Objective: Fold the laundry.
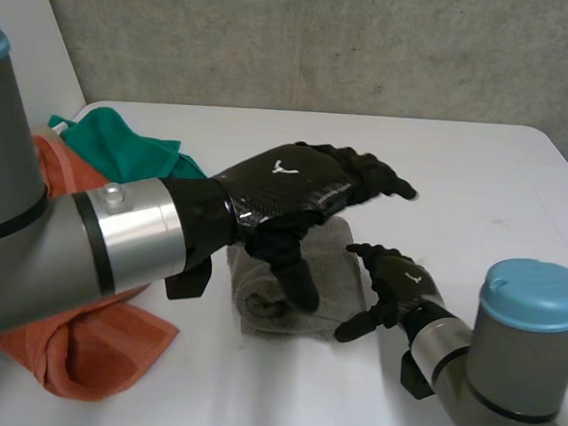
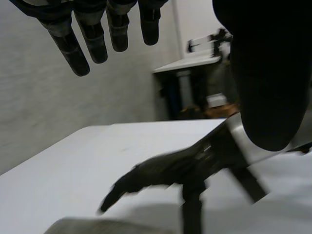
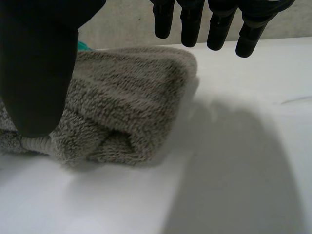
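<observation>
The grey towel (image 1: 343,276) lies folded in the middle of the bench (image 1: 481,178). The left hand (image 1: 290,189) hovers over it, fingers straight, thumb pointing down, holding nothing. The right hand (image 1: 396,284) sits relaxed and empty just beside the towel's edge. The likely risk is a thumb catching the top layer, dragging the fold open or shoving the towel toward the orange cloth (image 1: 99,341)
</observation>
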Tool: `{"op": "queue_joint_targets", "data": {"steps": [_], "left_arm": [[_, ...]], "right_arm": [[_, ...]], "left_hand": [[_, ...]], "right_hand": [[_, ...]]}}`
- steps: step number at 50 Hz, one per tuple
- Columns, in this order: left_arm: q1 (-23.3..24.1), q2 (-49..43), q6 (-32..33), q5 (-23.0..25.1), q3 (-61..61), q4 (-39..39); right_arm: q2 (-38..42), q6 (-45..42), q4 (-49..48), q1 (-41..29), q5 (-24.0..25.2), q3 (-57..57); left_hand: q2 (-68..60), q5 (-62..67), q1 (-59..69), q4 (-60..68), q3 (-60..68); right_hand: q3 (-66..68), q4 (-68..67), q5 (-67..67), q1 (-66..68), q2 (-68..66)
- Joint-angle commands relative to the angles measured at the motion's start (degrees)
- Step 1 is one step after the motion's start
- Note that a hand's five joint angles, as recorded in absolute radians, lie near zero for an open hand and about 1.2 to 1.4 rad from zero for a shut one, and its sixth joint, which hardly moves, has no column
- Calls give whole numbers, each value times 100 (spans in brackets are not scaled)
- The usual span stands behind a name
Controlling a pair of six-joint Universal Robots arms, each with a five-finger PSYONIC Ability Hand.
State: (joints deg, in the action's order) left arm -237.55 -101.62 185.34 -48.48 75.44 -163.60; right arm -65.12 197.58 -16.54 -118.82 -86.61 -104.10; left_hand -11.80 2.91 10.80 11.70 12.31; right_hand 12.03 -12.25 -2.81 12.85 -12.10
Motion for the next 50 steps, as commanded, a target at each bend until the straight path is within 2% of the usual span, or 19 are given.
{"op": "queue_joint_targets", "data": {"steps": [1, 7, 13, 16, 20, 21, 25, 26, 29, 36, 43, 50], "left_arm": [[69, 81, 2, 120, 6, 73], [148, 72, 2, -293, 67, 47], [148, 72, -24, -434, 164, -111], [130, 90, -24, -451, 234, -216], [104, 116, -24, -452, 331, -322], [104, 116, -24, -451, 357, -339], [95, 116, -42, -469, 437, -419], [87, 116, -42, -469, 454, -454], [78, 116, -50, -469, 472, -489], [16, 178, -112, -478, 445, -542], [-63, 310, -305, -487, 445, -691], [-81, 380, -543, -487, 472, -840]], "right_arm": [[499, -61, -183, -246, -364, 346], [737, -96, -350, -466, -698, 645], [860, -105, -473, -572, -717, 847], [974, -114, -491, -580, -699, 961], [1176, -131, -473, -563, -699, 1119], [1211, -132, -465, -554, -699, 1146], [1282, -167, -508, -484, -699, 1207], [1256, -184, -561, -423, -734, 1225], [1151, -184, -745, -282, -760, 1225], [1018, -307, -1290, 561, -743, 1690], [1878, -606, -922, 1624, -760, 3437], [3583, -878, 333, 2670, -927, 6468]], "left_hand": [[180, -291, -80, -170, -231], [180, -291, -80, -170, -231], [180, -291, -80, -170, -231], [180, -291, -80, -170, -231], [180, -291, -80, -170, -231], [180, -291, -80, -170, -231], [180, -291, -80, -170, -231], [180, -291, -80, -170, -231], [180, -291, -80, -170, -231], [180, -291, -80, -170, -231], [180, -291, -80, -170, -231], [180, -291, -80, -170, -231]], "right_hand": [[-203, 225, 281, -285, 210], [-203, 225, 281, -285, 210], [-52, 74, 130, -134, 60], [771, -749, -693, 689, -764], [1209, -1187, -1131, 1127, -1202], [1544, -1522, -1466, 1462, -1536], [6295, -6273, -6217, 6213, -6287], [6792, -6770, -6714, 6710, -6785], [6797, -6775, -6719, 6715, -6790], [6797, -6775, -6719, 6715, -6790], [6797, -6775, -6719, 6715, -6790], [6797, -6775, -6719, 6715, -6790]]}}
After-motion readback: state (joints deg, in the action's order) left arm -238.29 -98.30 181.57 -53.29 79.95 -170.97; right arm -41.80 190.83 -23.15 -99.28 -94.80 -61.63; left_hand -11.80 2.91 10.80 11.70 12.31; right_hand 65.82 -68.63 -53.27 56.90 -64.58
